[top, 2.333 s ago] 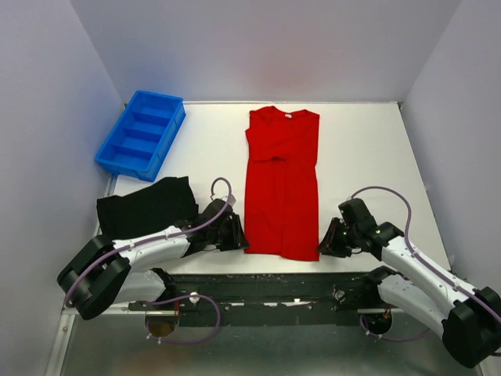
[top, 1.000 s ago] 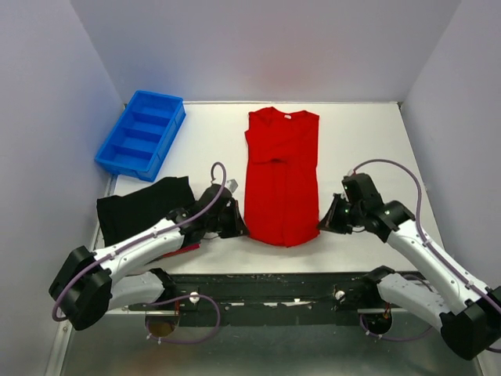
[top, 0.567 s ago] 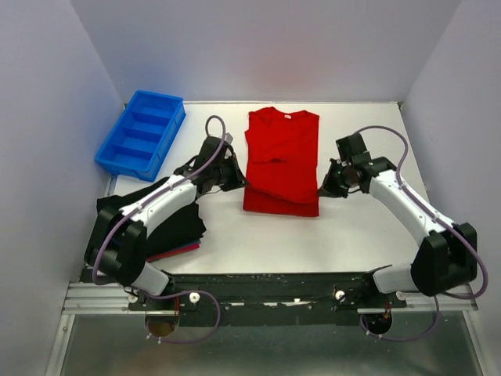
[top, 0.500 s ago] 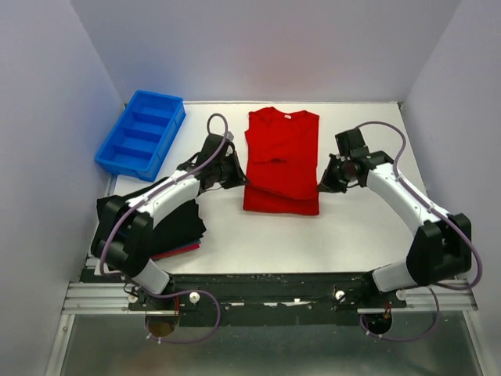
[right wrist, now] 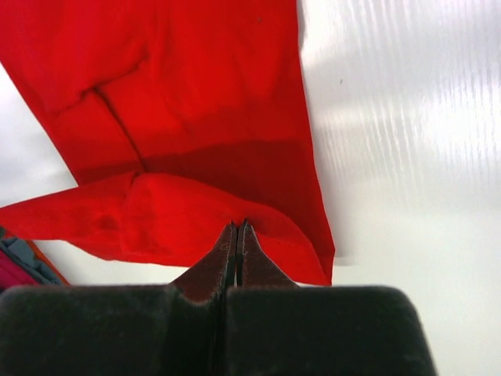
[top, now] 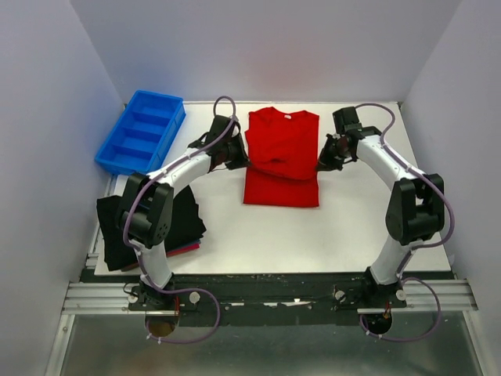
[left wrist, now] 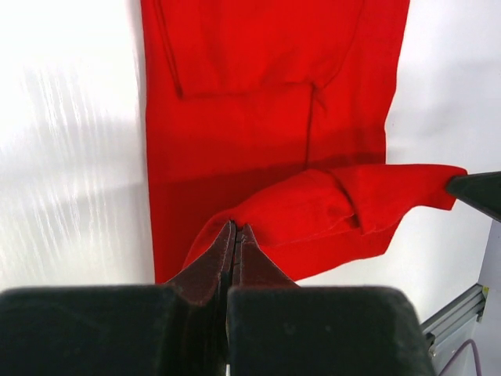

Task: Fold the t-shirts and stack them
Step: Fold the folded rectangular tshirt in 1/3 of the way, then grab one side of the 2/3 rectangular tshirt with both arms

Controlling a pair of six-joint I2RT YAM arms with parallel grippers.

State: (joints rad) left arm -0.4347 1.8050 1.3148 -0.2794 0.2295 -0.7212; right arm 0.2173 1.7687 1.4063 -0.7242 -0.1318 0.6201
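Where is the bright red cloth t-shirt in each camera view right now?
Top external: bright red cloth t-shirt mid-table, between left gripper and right gripper.
Left wrist: fills upper centre; hem pinched at bottom.
Right wrist: upper left; hem pinched likewise.
Shared landmark: the lifted hem stretched between both grippers.

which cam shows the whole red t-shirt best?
Top external: the entire red t-shirt shows, collar far, near hem lifted over the body. Left wrist shows only part of the body and the raised hem pinched in the left end effector; right wrist only part of the body and the same hem in the right end effector.
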